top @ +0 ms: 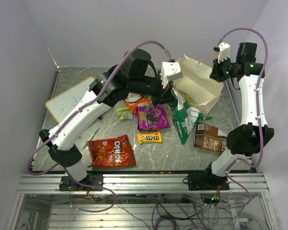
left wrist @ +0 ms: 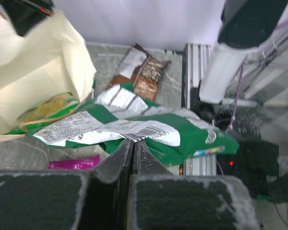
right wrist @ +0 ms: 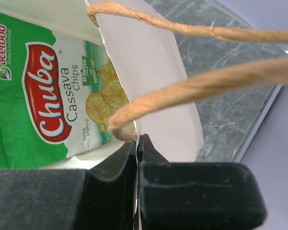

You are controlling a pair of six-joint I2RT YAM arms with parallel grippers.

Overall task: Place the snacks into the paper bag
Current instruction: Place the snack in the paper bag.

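The paper bag (top: 198, 82) lies open at the back right, its mouth facing left. My right gripper (top: 220, 68) is shut on the bag's rim (right wrist: 158, 96), beside its twisted handles (right wrist: 206, 81). My left gripper (top: 170, 96) is shut on the edge of a green-white Chuba packet (top: 185, 120) at the bag's mouth. The same packet shows in the left wrist view (left wrist: 134, 129) and another, inside the bag, in the right wrist view (right wrist: 48, 96). On the table lie a purple pouch (top: 152, 117), an orange pouch (top: 137, 102), a small green packet (top: 124, 112), yellow M&M's (top: 149, 137), a brown pouch (top: 210, 136) and a red Doritos bag (top: 111, 151).
A white whiteboard (top: 69, 100) lies at the back left, partly under the left arm. A marker (top: 93, 135) lies beside the Doritos bag. Walls close in the table on the left, back and right. The metal rail (top: 144, 182) runs along the near edge.
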